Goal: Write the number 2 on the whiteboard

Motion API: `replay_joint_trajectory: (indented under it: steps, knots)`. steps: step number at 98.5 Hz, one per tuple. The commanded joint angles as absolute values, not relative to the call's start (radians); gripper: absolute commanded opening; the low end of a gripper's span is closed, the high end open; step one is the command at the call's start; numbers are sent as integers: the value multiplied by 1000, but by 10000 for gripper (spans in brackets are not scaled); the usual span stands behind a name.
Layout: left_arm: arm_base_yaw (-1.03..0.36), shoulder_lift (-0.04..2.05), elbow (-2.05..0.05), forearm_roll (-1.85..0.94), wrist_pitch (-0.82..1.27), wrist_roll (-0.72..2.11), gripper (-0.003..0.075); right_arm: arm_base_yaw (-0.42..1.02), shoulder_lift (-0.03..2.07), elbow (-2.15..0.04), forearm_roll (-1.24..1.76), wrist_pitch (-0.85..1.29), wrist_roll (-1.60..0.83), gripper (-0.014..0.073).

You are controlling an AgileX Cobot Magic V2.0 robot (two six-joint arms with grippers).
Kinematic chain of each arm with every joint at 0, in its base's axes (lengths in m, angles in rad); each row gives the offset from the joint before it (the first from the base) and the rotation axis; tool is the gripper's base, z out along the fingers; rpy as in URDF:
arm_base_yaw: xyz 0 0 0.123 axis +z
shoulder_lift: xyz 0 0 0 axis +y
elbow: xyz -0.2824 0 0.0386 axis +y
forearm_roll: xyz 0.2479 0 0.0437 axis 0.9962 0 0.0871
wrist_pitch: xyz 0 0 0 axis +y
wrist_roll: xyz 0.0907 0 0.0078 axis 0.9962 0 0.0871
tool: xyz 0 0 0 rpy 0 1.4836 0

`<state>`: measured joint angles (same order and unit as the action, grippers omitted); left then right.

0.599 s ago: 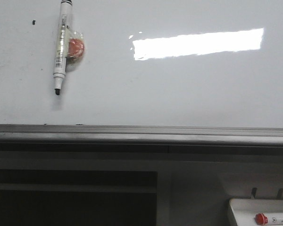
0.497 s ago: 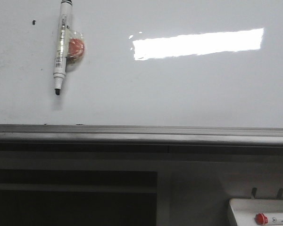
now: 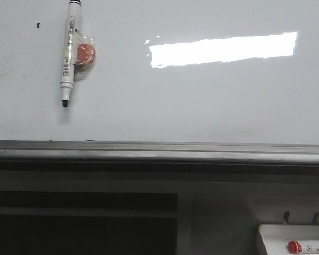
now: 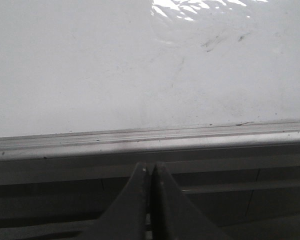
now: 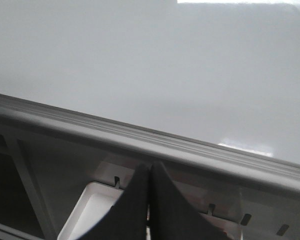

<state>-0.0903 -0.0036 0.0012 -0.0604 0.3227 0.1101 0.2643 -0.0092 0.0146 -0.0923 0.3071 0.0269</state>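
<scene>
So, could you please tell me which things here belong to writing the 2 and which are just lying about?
For the job:
whiteboard, still blank
black marker

Lying about:
red magnet
white tray
red-capped marker

Glossy white whiteboard [image 3: 202, 101], grey rail; white marker [image 3: 69, 50], black tip.

A dark recess [image 3: 82, 223] fills the lower left of the front view. A pale grey panel [image 3: 218, 212] stands right of it, dimly lit.
</scene>
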Motion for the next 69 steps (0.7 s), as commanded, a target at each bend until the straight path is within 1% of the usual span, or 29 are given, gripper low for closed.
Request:
replay_joint_trajectory:
  steps: [1, 43, 54, 63, 69]
  knots:
    - [-89, -33, 12, -68, 247, 100, -20, 259, -31, 39, -95, 247, 26, -73]
    - [-89, -33, 12, -68, 247, 100, -20, 259, -31, 39, -95, 222, 26, -73]
    - [-89, -33, 12, -68, 247, 100, -20, 259, -31, 39, -61, 109, 26, -73]
    - [-89, -33, 12, -69, 240, 100, -20, 259, -31, 39, 85, -17, 26, -73]
    - [-89, -33, 12, -120, 205, 100, -20, 259, -31, 39, 192, -92, 26, -73]
